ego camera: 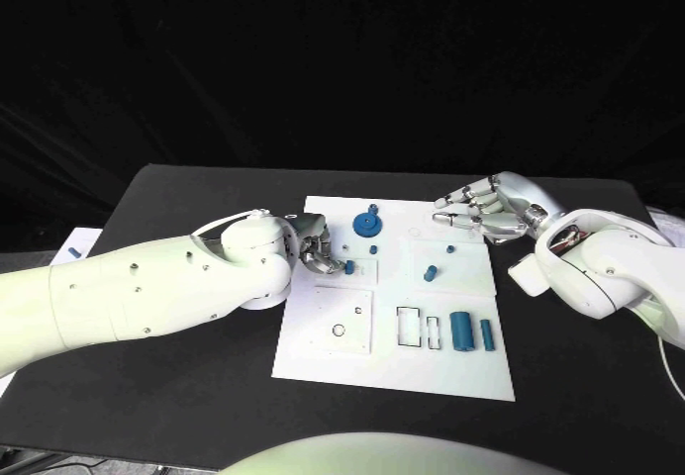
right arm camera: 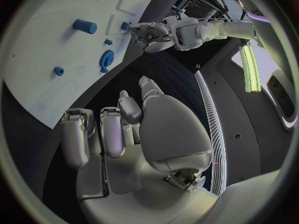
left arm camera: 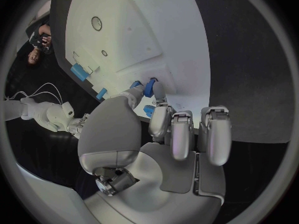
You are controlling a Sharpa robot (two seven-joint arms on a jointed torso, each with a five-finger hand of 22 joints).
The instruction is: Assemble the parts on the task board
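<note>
Two white arms are reaching over the black tabletop (ego camera: 186, 198), one from each side, and the white task board (ego camera: 429, 371) is lying in the middle between them.

On the left side of the board, the left hand (ego camera: 317, 249) is held up over the board's edge. In the left wrist view its fingers (left arm camera: 181, 134) are curling inward, and its thumb and one finger are closing on a small blue peg (left arm camera: 149, 87) above the board surface. The same peg (ego camera: 349, 266) is showing just beside the fingertips in the head view.

At the far right corner of the board, the right hand (ego camera: 490, 209) is hovering with its fingers bent loosely and apart. In the right wrist view the hand (right arm camera: 134, 129) is holding nothing, and its fingers (right arm camera: 112, 132) are not touching the board.

On the near right part of the board, a large blue cylinder (ego camera: 461, 330) is lying on its side, and a thin blue bar (ego camera: 487, 335) is lying just beside it. Next to them, two narrow rectangular slots (ego camera: 410, 326) are showing in the board. A blue gear (ego camera: 370, 225) is sitting near the far edge of the board, between the two hands. Two short blue pegs (ego camera: 432, 271) are standing near the middle of the board, and a small round hole is showing in the near left panel.
</note>
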